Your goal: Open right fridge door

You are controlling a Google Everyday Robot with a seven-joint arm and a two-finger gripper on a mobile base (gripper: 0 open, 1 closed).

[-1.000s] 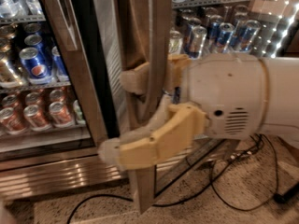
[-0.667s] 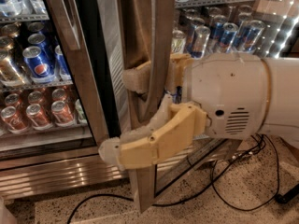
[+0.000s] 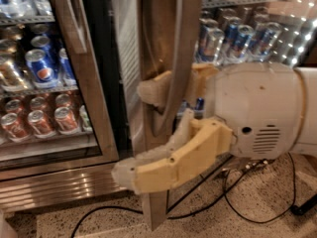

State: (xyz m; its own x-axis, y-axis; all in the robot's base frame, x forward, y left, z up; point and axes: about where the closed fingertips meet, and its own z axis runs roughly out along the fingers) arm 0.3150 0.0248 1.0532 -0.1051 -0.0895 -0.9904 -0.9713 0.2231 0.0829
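1. Pale two-finger pincer [image 3: 136, 133], centre of view: fingers spread, straddling the long angled steel bar handle [image 3: 184, 58]; no clamp seen.
2. Tall steel-framed glass right fridge door [image 3: 156, 38]: ajar, edge-on, long axis vert., directly at the pincer.
3. Next move, est.: pull handle toward near side.
4. Obstructions: twin glass door w/ Pepsi cans [image 3: 91, 98] just left; black floor cables [image 3: 114, 208] below.

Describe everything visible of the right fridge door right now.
The right fridge door shows a wide brushed-steel frame, seen nearly edge-on and apparently swung partly open, its bottom corner over the speckled floor. Its long curved steel bar handle runs down in front. The gripper straddles that handle, fingers apart, one behind it, one lower in front.
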